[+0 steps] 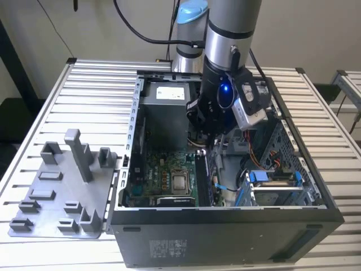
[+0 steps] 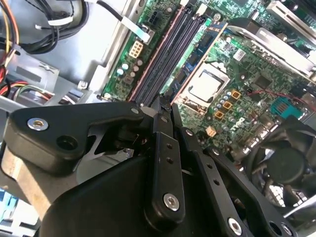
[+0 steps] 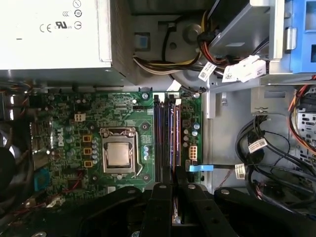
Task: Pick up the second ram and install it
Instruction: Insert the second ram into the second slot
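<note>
Inside the case (image 1: pixel 225 237), past the grey tray (image 1: pixel 56 186) and processor (image 1: pixel 180 182): gripper (image 3: pixel 173 186) clamped narrow on the second ram (image 3: pixel 173 143), edge-on along its slot. Best kept square, pressed straight down evenly, clear of cables (image 3: pixel 256 153).

Exterior view looks down on the open case (image 1: pixel 225 234); both wrist views closely face its motherboard (image 3: pixel 69 123) (image 2: pixel 242 66).

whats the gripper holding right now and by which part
The gripper looks shut on the ram, pinching its top edge, over the memory slots.
</note>
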